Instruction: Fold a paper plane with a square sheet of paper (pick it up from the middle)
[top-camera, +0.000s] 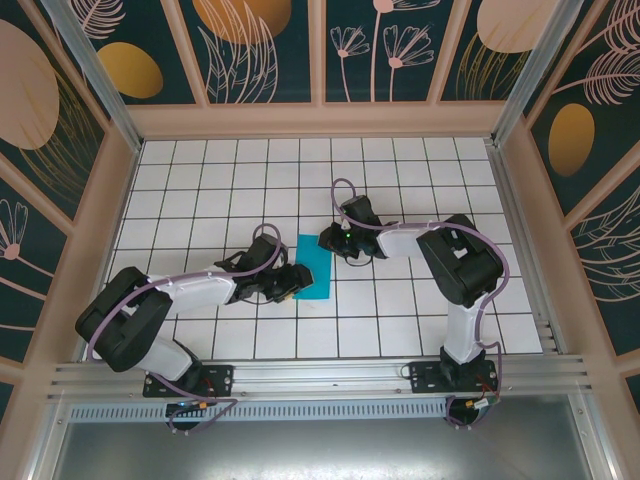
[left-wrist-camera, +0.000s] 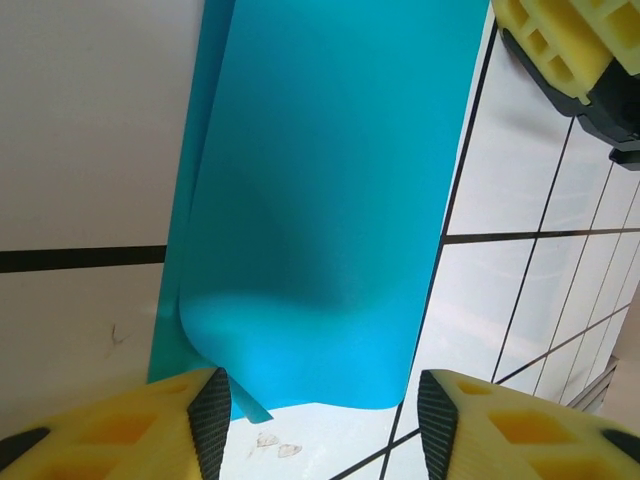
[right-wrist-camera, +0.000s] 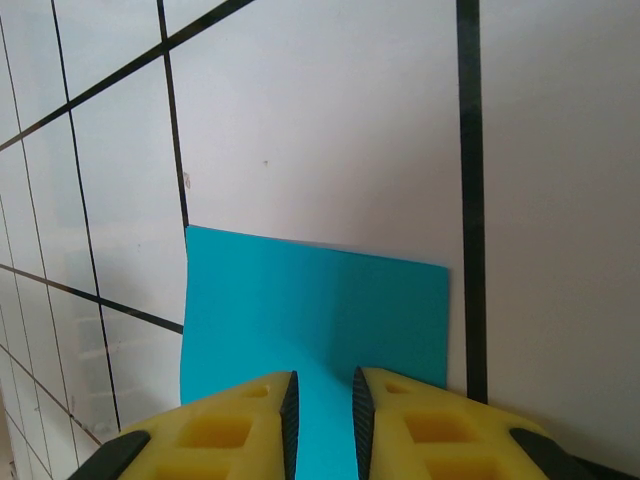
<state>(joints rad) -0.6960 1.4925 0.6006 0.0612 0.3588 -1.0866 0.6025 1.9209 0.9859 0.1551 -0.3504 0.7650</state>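
I judge this an early stage. The square sheet of paper (top-camera: 312, 265) lies on the worktop (top-camera: 400, 330) between the two arms, no longer a square but a narrower teal oblong. In my left wrist view the sheet (left-wrist-camera: 320, 200) shows two layers, the upper one lapped over the lower and bulging near the camera, so the first fold looks laid over but not pressed sharp. I see no nose corners turned in and no wings, so most of the folding remains.

The left tool (left-wrist-camera: 323, 410) is released, its jaws wide apart with the rounded near end of the paper between them and nothing pinched. The right tool (right-wrist-camera: 324, 400) sits at the opposite edge of the sheet (right-wrist-camera: 310, 310), jaws nearly together with teal showing in the slit. I cannot tell whether it nips the paper or only presses it down.

The worktop is white tiling with dark grid lines, faintly scuffed. The walls (top-camera: 260, 40) are wood-framed dark panels with plant prints, and an aluminium rail (top-camera: 300, 378) carries the arm bases.
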